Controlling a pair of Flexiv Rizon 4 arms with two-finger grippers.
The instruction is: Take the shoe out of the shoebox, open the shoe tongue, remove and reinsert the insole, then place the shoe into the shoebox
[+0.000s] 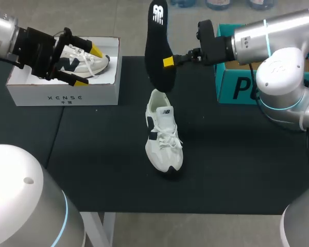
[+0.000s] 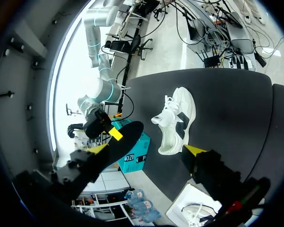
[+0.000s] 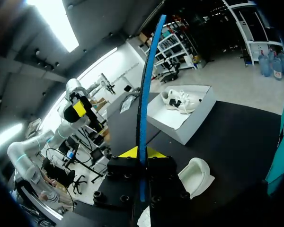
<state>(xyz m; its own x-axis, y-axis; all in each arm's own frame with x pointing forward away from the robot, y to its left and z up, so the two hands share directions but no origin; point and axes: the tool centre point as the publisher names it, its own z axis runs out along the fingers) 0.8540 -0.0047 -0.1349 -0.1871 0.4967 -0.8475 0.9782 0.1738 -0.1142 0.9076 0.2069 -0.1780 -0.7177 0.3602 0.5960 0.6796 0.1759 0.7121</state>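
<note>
Right gripper (image 1: 169, 62) clenched on the insole (image 1: 158, 46); both yellow tips pinch it from two sides near its lower part; right wrist view shows it edge-on btwn the fingers. Insole is black, held upright, long axis approx vertical; its lower end hangs right at the heel opening of the shoe (image 1: 163, 131); can't tell if they touch. So the shoe sits directly below the right gripper, out of the box; white w/ dark panels, standing on its sole mid-table, toe toward the robot, laces in place.

Left gripper (image 1: 90, 66) released, fingers wide apart, nothing gripped; it hovers over the shoebox (image 1: 62, 95), well apart from the shoe and insole; left wrist view has both ahead of its tips, across the table (image 1: 92, 154). Shoebox is white, open-topped, at the far left of the black table; a second shoe (image 1: 87, 57) lies inside it, under the left gripper. Teal box (image 1: 237, 87) stands at the far right, beside the right arm.
</note>
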